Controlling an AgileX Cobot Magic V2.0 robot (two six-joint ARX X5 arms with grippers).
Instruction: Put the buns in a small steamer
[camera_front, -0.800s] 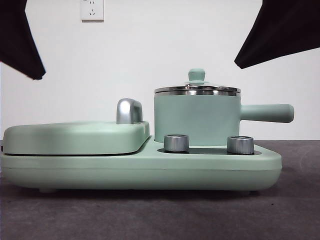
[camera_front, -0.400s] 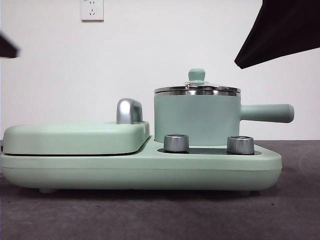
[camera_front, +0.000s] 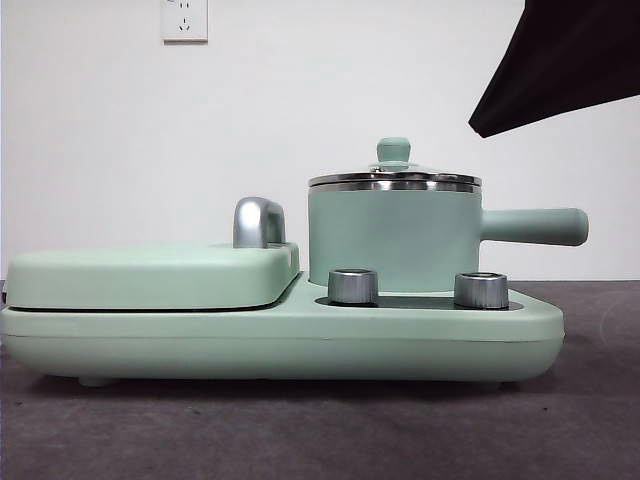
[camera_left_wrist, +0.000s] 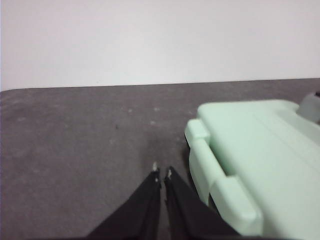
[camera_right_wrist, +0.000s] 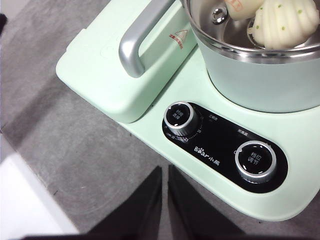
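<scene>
The small steamer (camera_front: 393, 240), a mint-green pot with a steel rim and a long side handle, stands on the right of the cooker base with its lid and green knob (camera_front: 393, 150) on top. In the right wrist view two buns show inside the steamer (camera_right_wrist: 260, 75): a ridged white one with green specks (camera_right_wrist: 285, 22) and a smooth cream one (camera_right_wrist: 243, 7). My right gripper (camera_right_wrist: 165, 170) hovers shut and empty above the table in front of the control panel. My left gripper (camera_left_wrist: 162, 174) is shut and empty over the table beside the flat griddle lid (camera_left_wrist: 260, 150).
The mint-green cooker base (camera_front: 300, 345) carries the hinged griddle (camera_front: 150, 275) with a steel handle (camera_front: 258, 222) and two steel dials (camera_right_wrist: 181, 116) (camera_right_wrist: 255, 160). A dark arm (camera_front: 560, 60) fills the front view's top right corner. A wall socket (camera_front: 184, 20) sits high on the wall.
The dark arm at the front view's top left corner has drawn back out of that view. The arm at the top right and the cooker have not moved.
</scene>
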